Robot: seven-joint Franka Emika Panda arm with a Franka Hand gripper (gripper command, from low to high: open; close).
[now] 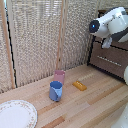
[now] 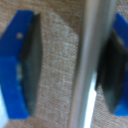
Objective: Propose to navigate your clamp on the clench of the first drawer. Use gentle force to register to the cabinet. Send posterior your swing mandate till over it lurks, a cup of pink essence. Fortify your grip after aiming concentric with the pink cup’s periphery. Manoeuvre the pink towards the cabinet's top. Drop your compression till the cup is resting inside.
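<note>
In the wrist view my gripper (image 2: 70,65) is open, with its blue fingers (image 2: 17,65) and dark pads on either side of the silver bar handle (image 2: 89,60). The bar runs close to one pad and there is a wide gap to the other. In the exterior view the white arm (image 1: 112,25) reaches to the upper front of the dark brown cabinet (image 1: 107,62) at the exterior view's right and hides that handle. The pink cup (image 1: 59,76) stands upright on the wooden table, far from the gripper.
A blue mug (image 1: 55,91) stands just in front of the pink cup. A small orange block (image 1: 79,85) lies between the cups and the cabinet. A patterned plate (image 1: 17,114) sits at the table's front corner on the exterior view's left. A woven screen (image 1: 40,35) backs the table.
</note>
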